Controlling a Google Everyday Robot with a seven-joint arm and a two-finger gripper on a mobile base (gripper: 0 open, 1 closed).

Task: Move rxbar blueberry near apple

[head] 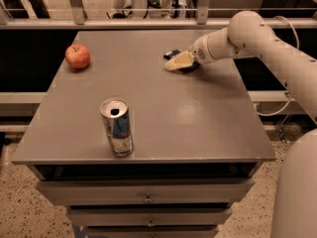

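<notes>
The rxbar blueberry (172, 54) is a small dark flat bar at the far right of the grey table (148, 108). Both its ends show; the middle is hidden behind my gripper (180, 61). The gripper is low over the table, right on top of the bar, and the white arm reaches in from the right. The apple (78, 56) is red and round and sits near the table's far left corner, well apart from the bar and the gripper.
A silver-and-blue drink can (117, 127) stands upright near the front left of the table. Drawers (146, 198) run below the front edge. A metal rail (133, 23) runs behind the far edge.
</notes>
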